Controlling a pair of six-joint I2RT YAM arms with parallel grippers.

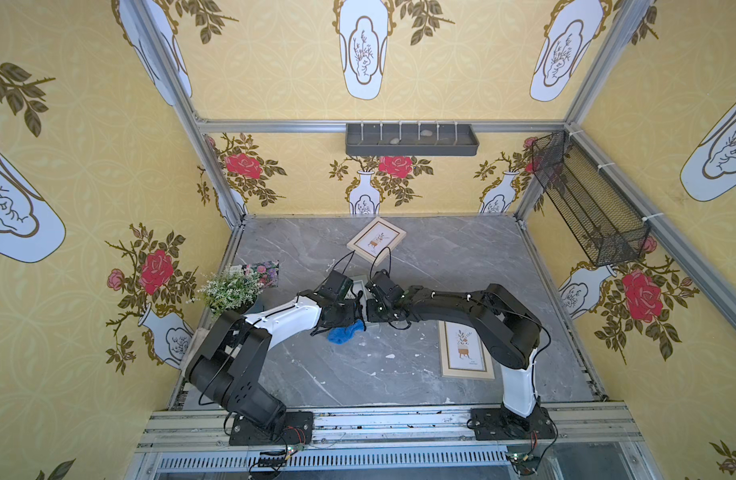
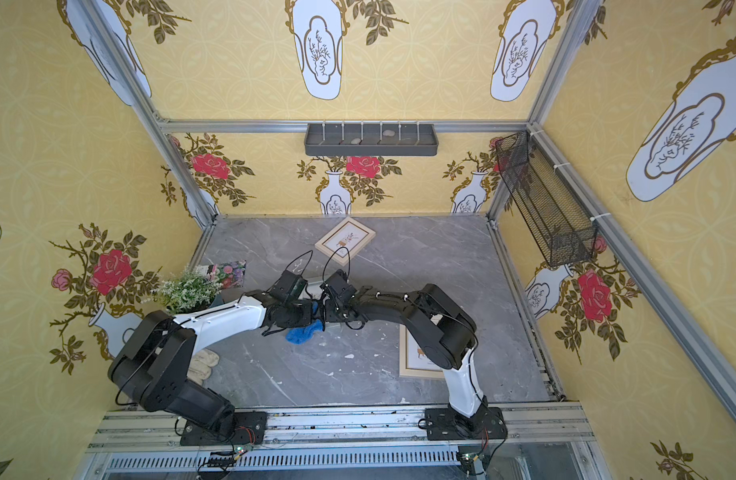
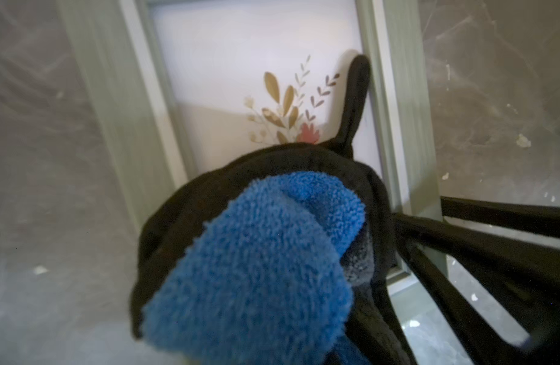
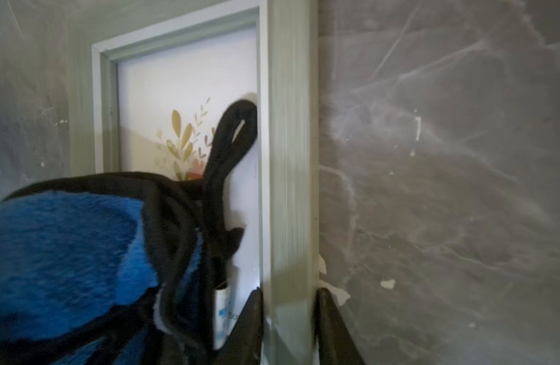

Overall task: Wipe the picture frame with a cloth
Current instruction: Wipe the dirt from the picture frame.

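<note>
- A potted plant (image 1: 229,291) with white blossoms stands at the left edge of the counter (image 1: 461,257), and an off-white glove (image 2: 203,365) lies beside the left arm.
- The left claw (image 1: 355,314) is clenched on the cloth (image 3: 256,268), a bunched bright-blue wad with black trim.
- The cloth rests on the glass of the picture frame (image 4: 288,158) over the lower part of its flower print. In both top views a tail of it spills onto the counter.
- The cloth's black loop (image 3: 354,98) lies on the glass against the inner rail.
- The pale green picture frame lies flat at mid-counter between the two claws.
- The right claw (image 4: 289,325) grasps the picture frame, one finger on each side of a side rail.
- A wooden frame (image 1: 376,240) lies towards the back wall.
- A second wooden frame (image 1: 466,353) lies partly under the right arm.
- A black mesh basket (image 1: 586,199) hangs on the right wall.
</note>
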